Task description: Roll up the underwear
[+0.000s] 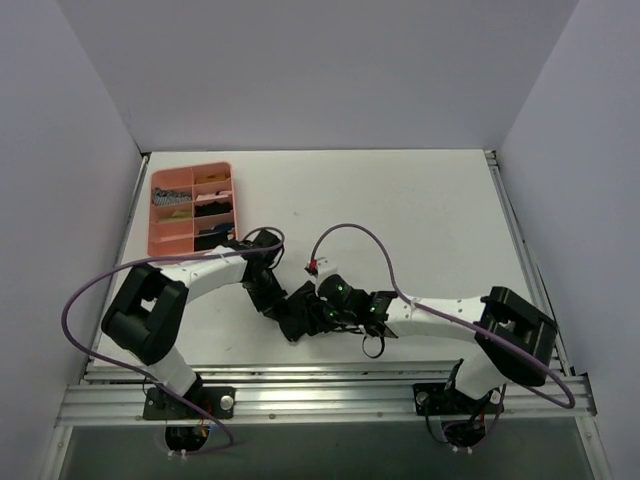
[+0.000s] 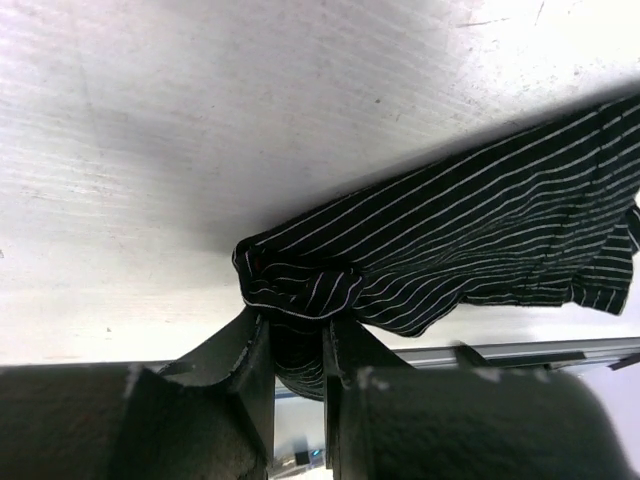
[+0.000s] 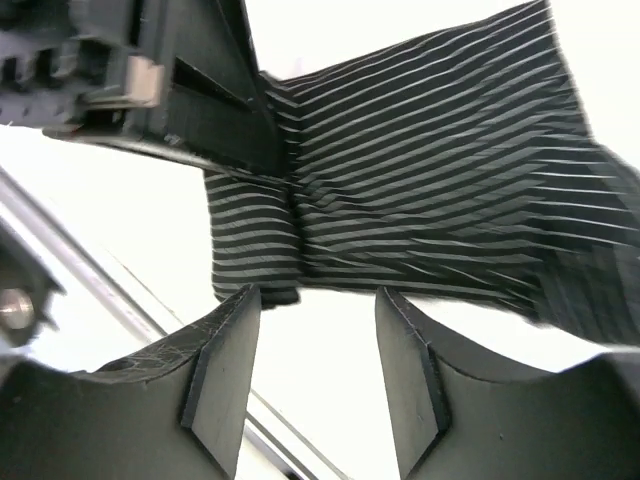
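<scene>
The underwear [image 2: 450, 240] is black soft fabric with thin white stripes, lying bunched on the white table near the front edge [image 1: 298, 325]. Its reddish band does not show clearly. My left gripper [image 2: 298, 335] is shut on a bunched end of it, with fabric pinched between the fingers; in the top view the gripper [image 1: 282, 310] is at the garment's left end. My right gripper [image 3: 318, 296] is open and empty, its fingertips just short of the underwear's [image 3: 430, 170] folded edge. It sits at the garment's right side in the top view [image 1: 320, 312]. The left gripper's fingers [image 3: 215, 115] show in the right wrist view.
A pink divided tray [image 1: 190, 168] with small items stands at the back left. An aluminium rail [image 1: 320, 375] runs along the table's front edge close in front of the garment. Purple cables [image 1: 350, 232] loop over both arms. White walls close in the table on three sides.
</scene>
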